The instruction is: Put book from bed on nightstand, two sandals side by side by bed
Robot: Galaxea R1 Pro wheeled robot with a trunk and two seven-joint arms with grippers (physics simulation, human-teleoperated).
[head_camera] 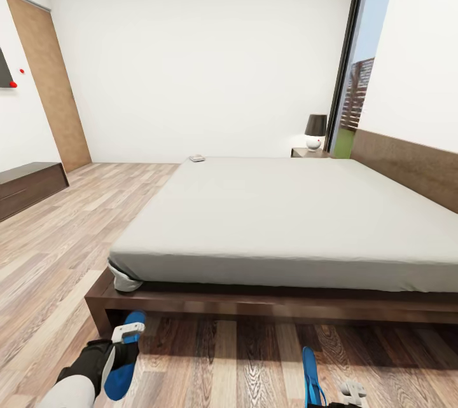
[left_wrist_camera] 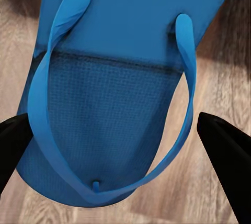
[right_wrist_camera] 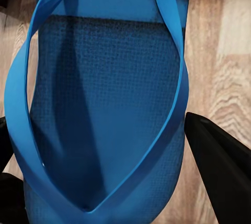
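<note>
Currently carried one sandal (left_wrist_camera: 110, 103) in left tool (head_camera: 127, 333), other sandal (right_wrist_camera: 104, 109) in right tool (head_camera: 352, 390), both clenched. Next: lowering side by side beside bed (head_camera: 286, 217).

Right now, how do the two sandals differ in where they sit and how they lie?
The left sandal sits by the bed's corner, at the left gripper; the right sandal is well apart from it, further along the frame, at the right gripper. In the head view the left sandal looks broad, the right sandal narrow, seemingly tilted on edge. Both are bright blue flip-flops between a gripper's fingers, over the wood floor.
</note>
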